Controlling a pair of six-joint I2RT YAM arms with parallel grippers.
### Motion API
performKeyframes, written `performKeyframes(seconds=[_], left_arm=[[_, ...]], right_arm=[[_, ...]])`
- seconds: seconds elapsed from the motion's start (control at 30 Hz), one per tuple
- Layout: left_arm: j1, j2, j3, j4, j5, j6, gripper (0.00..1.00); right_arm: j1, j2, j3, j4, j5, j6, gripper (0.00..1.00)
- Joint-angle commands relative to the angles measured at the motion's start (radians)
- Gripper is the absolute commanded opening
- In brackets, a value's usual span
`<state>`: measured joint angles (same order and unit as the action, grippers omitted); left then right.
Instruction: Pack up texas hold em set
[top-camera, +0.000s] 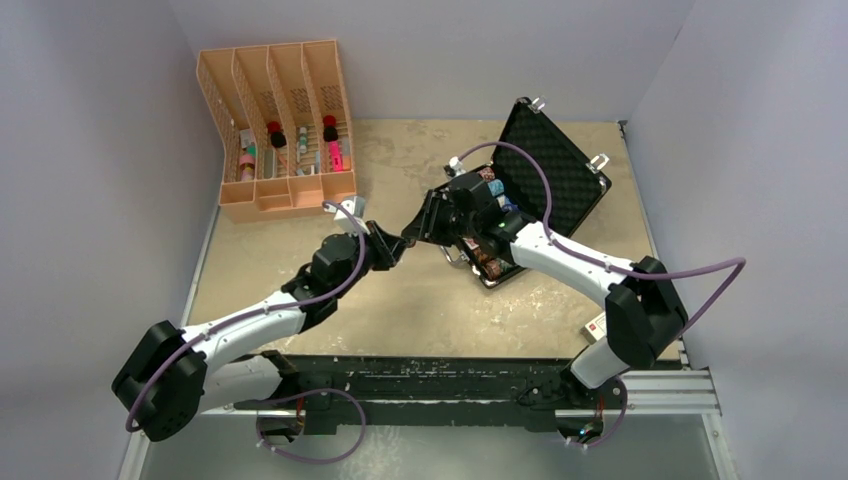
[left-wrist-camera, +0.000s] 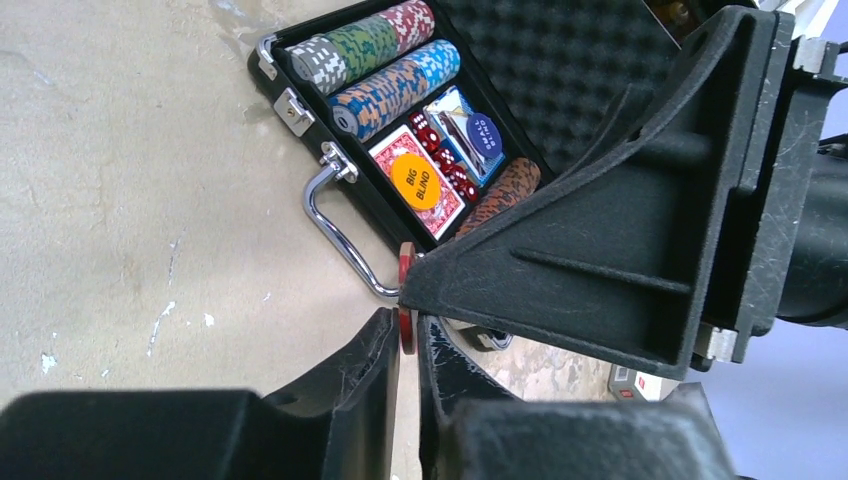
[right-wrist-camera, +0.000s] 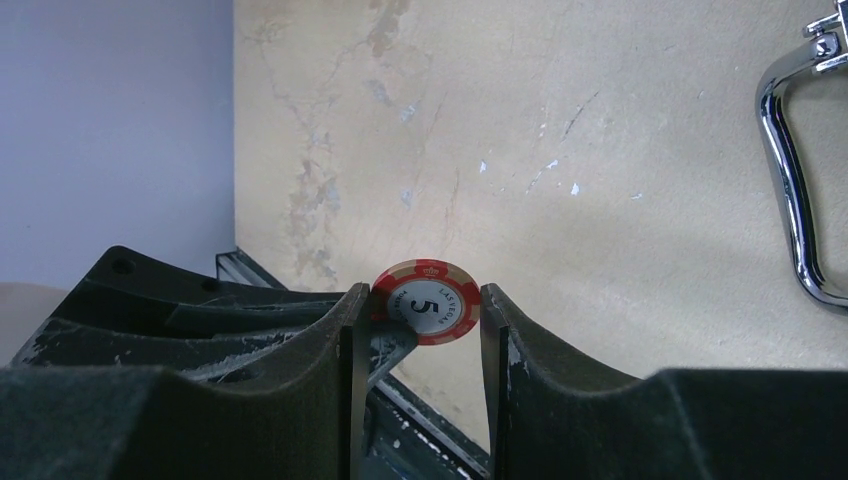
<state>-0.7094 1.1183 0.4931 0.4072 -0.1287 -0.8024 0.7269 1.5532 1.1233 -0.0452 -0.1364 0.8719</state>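
The black briefcase (top-camera: 560, 160) lies open right of centre, its foam lid raised. In the left wrist view the briefcase (left-wrist-camera: 265, 70) holds rows of coloured chips (left-wrist-camera: 385, 65), a red-backed card deck (left-wrist-camera: 440, 205) and red dice (left-wrist-camera: 445, 150). Both grippers meet just left of the case over the table. A red chip (right-wrist-camera: 425, 302) marked 5 sits between the fingers of my right gripper (right-wrist-camera: 418, 294), pinched across its width. My left gripper (left-wrist-camera: 405, 328) is closed on the flat faces of the same red chip (left-wrist-camera: 405, 305), seen edge-on.
An orange four-slot rack (top-camera: 280, 130) with bottles stands at the back left. The case's chrome handle (left-wrist-camera: 335, 225) juts toward the grippers, and the same handle (right-wrist-camera: 790, 200) shows in the right wrist view. A small white box (top-camera: 597, 327) lies by the right arm's base.
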Motion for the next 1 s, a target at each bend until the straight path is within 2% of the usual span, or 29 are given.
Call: performKeyframes(seconds=[0.0,0.07,0.13,0.23,0.4,0.57,0.73,0.97], left_arm=[[-0.002,0.009,0.009,0.088,-0.025,-0.006,0.06],[-0.002,0.012,0.016,0.085,-0.022,0.007,0.00],[-0.002,0.011,0.024,0.078,-0.022,0.022,0.00],[-0.002,0.004,0.050,0.036,-0.017,0.050,0.00],[0.004,-0.039,0.138,-0.099,0.046,0.122,0.00],[0.007,-0.108,0.295,-0.366,0.187,0.308,0.00],[0.007,-0.188,0.362,-0.401,0.385,0.367,0.00],[0.008,-0.245,0.424,-0.470,0.487,0.445,0.00]], right_arm=[[-0.006,-0.046,-0.008,0.038,-0.062,-0.003,0.37],[-0.009,-0.050,-0.008,0.040,-0.073,-0.017,0.38],[-0.019,-0.060,-0.007,0.044,-0.089,-0.041,0.43],[-0.078,-0.105,-0.040,0.109,-0.156,-0.111,0.59],[-0.149,-0.229,-0.062,0.192,-0.315,-0.409,0.80],[-0.163,-0.346,-0.094,0.246,-0.530,-0.643,0.77],[-0.162,-0.406,-0.105,0.268,-0.673,-0.754,0.70],[-0.163,-0.377,-0.053,0.217,-0.810,-0.784,0.55]])
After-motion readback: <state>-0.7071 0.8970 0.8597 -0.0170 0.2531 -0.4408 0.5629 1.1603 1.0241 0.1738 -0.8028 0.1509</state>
